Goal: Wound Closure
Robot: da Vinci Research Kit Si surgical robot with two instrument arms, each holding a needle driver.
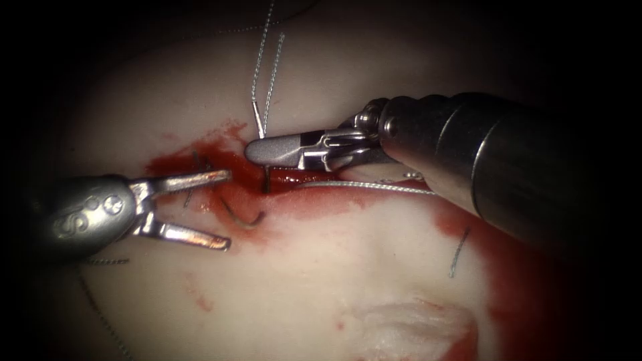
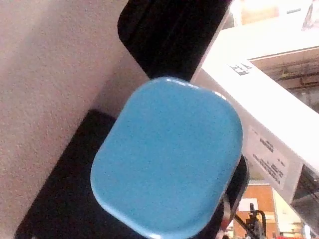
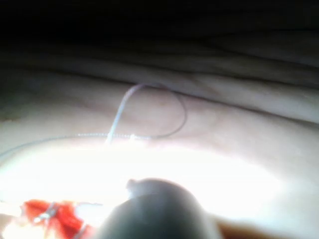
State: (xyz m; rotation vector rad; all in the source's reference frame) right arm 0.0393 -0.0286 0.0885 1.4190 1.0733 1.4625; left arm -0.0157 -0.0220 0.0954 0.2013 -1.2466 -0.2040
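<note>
Endoscope view, nearest the lens: a pale torn patch of the tissue (image 1: 414,321) at its lower edge, with red fluid (image 1: 528,294) spreading toward the right edge and one short cut end of thread (image 1: 459,252) lying loose beside it.

Mid-field, left of the cut: the left tool (image 1: 224,208) enters from the tissue's left edge with its jaws spread wide and holding nothing. The visible arc of the needle (image 1: 242,215) lies between their tips, only one of its ends sunk in the tissue, so it sits within reach of either jaw.

Mid-field, over the cut (image 1: 281,177): the right tool (image 1: 257,150) reaches in from the right edge, jaws pressed together. A dark strand drops from beneath its tip into the cut, but whether the jaws pinch it cannot be told. The thread (image 1: 374,186) runs under the tool's shaft along the cut, probably kept low to stay clear of the jaws.

Far field: two more strands of thread rise from near the right tool's tip toward the upper edge of the tissue, where the surface is bare and offers the most room for movement. Room is least between the two tool tips.

Right wrist view: a loop of thread (image 3: 149,112) lies on pale tissue.
</note>
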